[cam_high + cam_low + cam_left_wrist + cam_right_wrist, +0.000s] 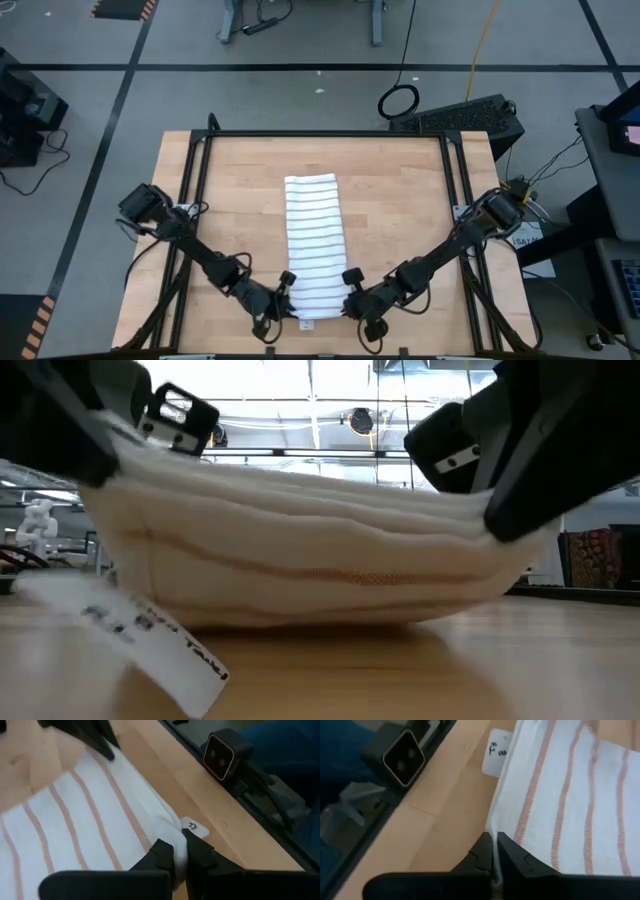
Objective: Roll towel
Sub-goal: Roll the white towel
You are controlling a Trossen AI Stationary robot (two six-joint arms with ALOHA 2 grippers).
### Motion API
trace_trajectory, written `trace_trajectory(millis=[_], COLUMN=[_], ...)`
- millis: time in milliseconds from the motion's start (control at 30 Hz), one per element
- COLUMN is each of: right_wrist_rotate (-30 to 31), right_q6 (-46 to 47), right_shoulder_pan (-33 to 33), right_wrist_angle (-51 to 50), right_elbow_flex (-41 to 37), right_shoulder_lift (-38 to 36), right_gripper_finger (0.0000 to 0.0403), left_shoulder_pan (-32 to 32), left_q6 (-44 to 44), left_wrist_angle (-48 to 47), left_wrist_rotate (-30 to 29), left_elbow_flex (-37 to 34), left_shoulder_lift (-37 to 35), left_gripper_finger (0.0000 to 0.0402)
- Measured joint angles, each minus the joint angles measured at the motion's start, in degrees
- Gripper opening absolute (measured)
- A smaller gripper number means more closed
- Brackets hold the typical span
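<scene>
Table, both tools pinching towel

A grey floor surrounds the wooden table, crossed by dark tape lines. At twelve o'clock stand grey legs of a stand. A yellow cable runs at one o'clock, above a black cable coil and a black case. Dark equipment sits at nine o'clock, another bench at three. The low view shows ceiling beams and bright light.
</scene>
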Motion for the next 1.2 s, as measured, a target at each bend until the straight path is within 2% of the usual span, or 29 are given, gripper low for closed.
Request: trace_trajectory(millis=[133, 367, 500, 633, 733, 867, 967, 1067, 1200], right_wrist_rotate=[-0.7, -9.5, -16.4, -23.3, -25.8, -25.0, -22.2, -18.7, -11.9], right_q6=[2.7, 8.7, 11.2, 12.0, 13.0, 12.2, 10.6, 6.4, -0.1], right_shoulder_pan=[-1.3, -7.8, -12.3, -15.1, -15.8, -15.9, -15.9, -15.3, -13.9], right_wrist_angle=[0.0, -0.5, -0.6, -0.6, -0.4, 0.0, -0.4, -0.5, -0.6], right_elbow_flex=[0.0, 0.0, 0.0, 0.0, 0.0, 0.0, 0.0, 0.0, 0.0], right_shoulder_lift=[-0.6, -0.6, -0.6, -0.6, -0.6, -0.6, -0.6, -0.6, -0.6], right_gripper_finger=[0.0003, 0.0004, 0.0004, 0.0004, 0.0004, 0.0005, 0.0015, 0.0045, 0.0110], left_shoulder_pan=[0.6, 2.1, 3.4, 4.0, 3.9, 3.8, 4.4, 5.3, 6.0], left_q6=[-1.9, -6.2, -7.9, -9.5, -10.1, -11.9, -13.8, -16.3, -18.4], left_wrist_angle=[0.4, 1.1, 7.0, 15.4, 19.9, 19.1, 19.4, 20.7, 23.0], left_wrist_rotate=[0.7, -0.9, -1.0, 1.7, 3.9, 4.5, 4.5, 4.5, 4.4], left_elbow_flex=[-0.7, -5.9, -9.7, -12.0, -12.1, -12.4, -13.9, -15.1, -15.4], left_shoulder_lift=[0.0, 0.0, 0.0, 0.0, 0.0, 0.0, 0.0, 0.0, 0.0], left_gripper_finger=[0.0018, 0.0018, 0.0018, 0.0017, 0.0017, 0.0017, 0.0017, 0.0017, 0.0017])
